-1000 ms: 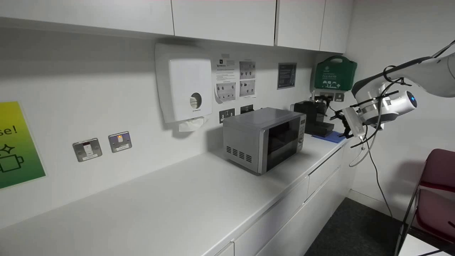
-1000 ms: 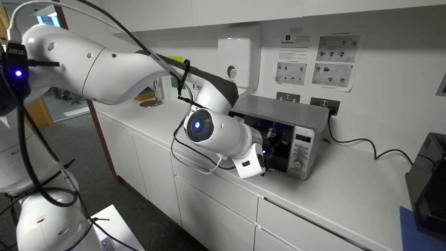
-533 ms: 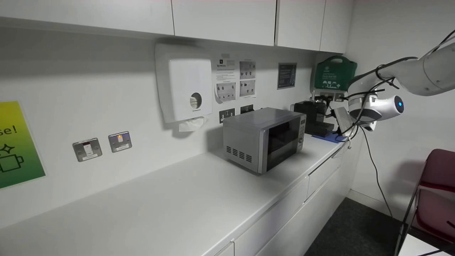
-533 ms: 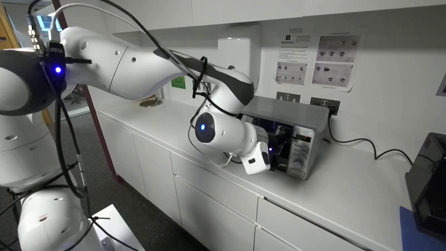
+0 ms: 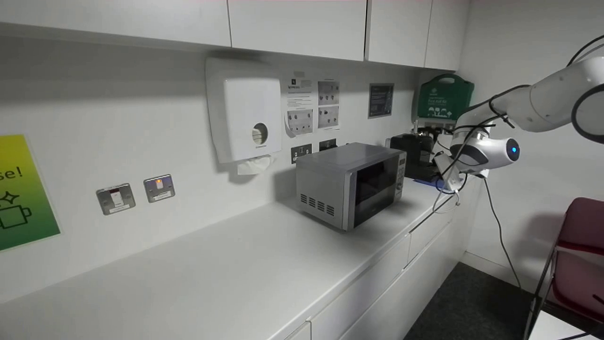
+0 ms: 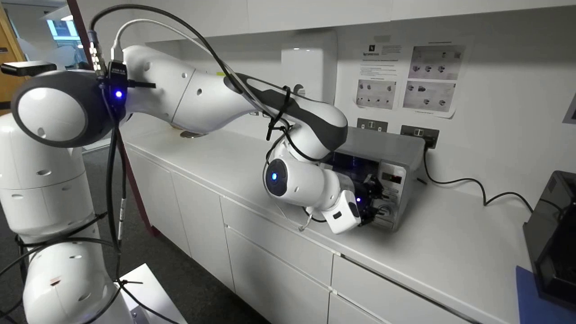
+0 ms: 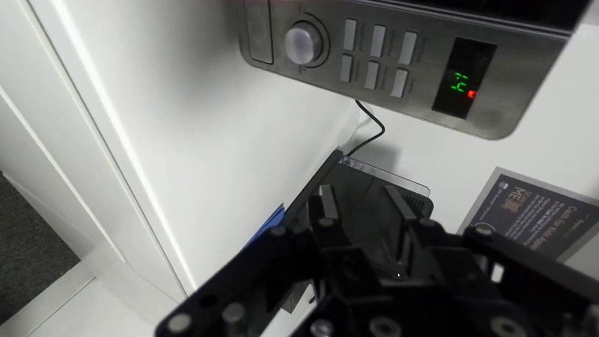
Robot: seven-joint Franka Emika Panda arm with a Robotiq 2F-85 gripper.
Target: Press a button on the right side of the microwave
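Note:
The grey microwave [image 5: 325, 184] stands on the worktop, its dark glass front facing the room. In the wrist view its control strip [image 7: 510, 89] runs across the top, carrying a round knob [image 7: 302, 43], two rows of pale buttons [image 7: 372, 75] and a lit display [image 7: 465, 77]. My gripper [image 7: 359, 191] is partly open, with nothing between its fingers [image 7: 328, 202], and the strip appears apart from them there. In an exterior view the gripper [image 6: 379, 200] overlaps the strip's left part, hiding some of the buttons; contact cannot be told from it.
A black machine [image 7: 358, 180] is seen beyond the fingers, with a blue sheet [image 6: 537, 292] beside it. A power cable [image 6: 472, 181] crosses the worktop behind the microwave. Wall cabinets [image 5: 297, 28] hang overhead. A red chair [image 5: 583, 222] is on the floor side.
The arm has moved along the microwave's front, from the dark window to the control strip. My gripper's fingers stand closer together than before. The microwave has not moved.

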